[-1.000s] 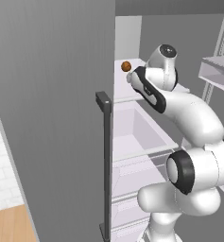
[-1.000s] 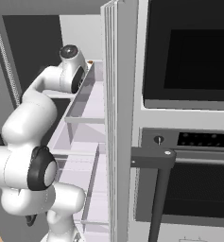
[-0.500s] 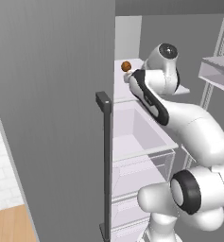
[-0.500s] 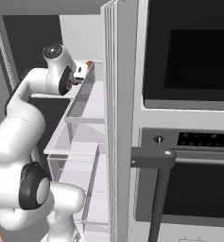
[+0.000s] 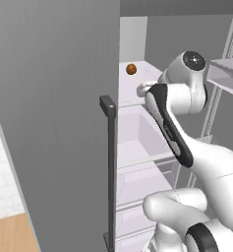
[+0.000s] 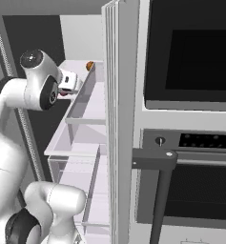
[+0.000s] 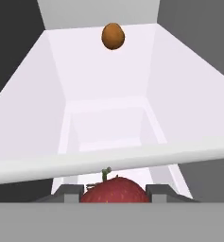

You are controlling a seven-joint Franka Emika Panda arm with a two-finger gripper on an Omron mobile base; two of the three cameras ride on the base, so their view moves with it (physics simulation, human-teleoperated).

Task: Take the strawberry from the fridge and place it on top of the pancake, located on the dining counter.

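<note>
Hand view shows the small red rounded strawberry (image 7: 114,190) with its green stem pinched between the two dark fingers (image 7: 69,193), which sit against its left and right sides just in front of a white shelf edge (image 7: 108,161). Beyond it, the tall grey two-door fridge (image 5: 54,108) stands open, and an orange-brown ball (image 7: 113,36) rests well apart at the back of the white shelf. Left base view has the white arm (image 5: 172,123) reaching into the fridge at that shelf's height.
</note>
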